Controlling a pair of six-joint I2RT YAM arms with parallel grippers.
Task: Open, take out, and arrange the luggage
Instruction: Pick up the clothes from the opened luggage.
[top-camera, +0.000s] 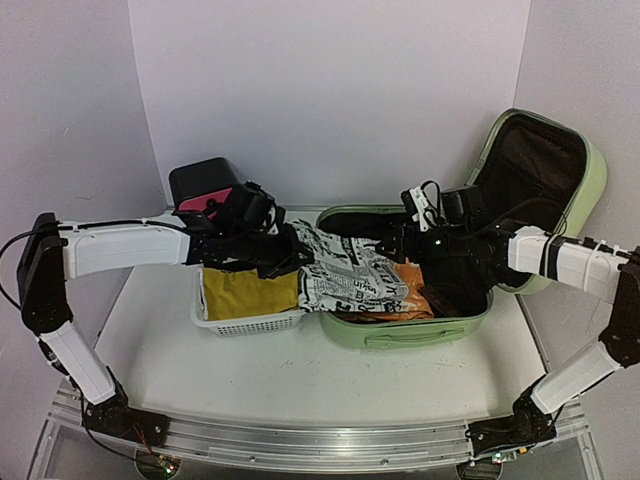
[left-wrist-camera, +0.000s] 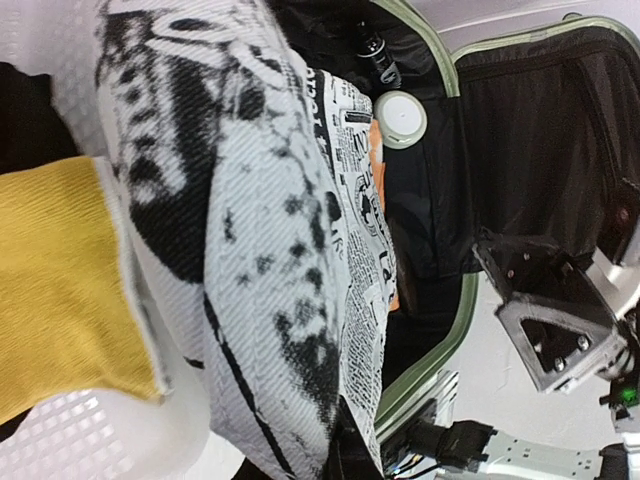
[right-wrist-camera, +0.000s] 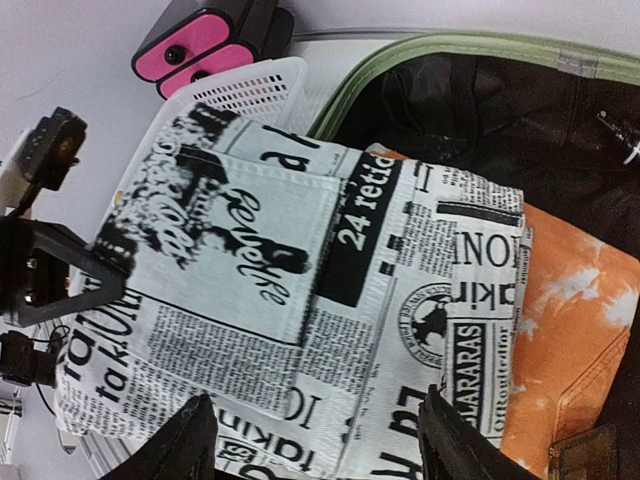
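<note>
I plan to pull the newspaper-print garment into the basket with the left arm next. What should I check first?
1. Grip of the left gripper on the garment: ok, shut on its basket-side edge.
2. Release by the right gripper: ok, its fingers stand wide apart over the cloth.
3. Garment inside the basket: not ok, it bridges the basket rim and the suitcase.
4. The lid out of the way: ok, it stands upright at the back right.
5. Room in the basket: cannot tell; a yellow cloth lies in it.
6. Suitcase emptied: not ok, an orange cloth lies inside.
</note>
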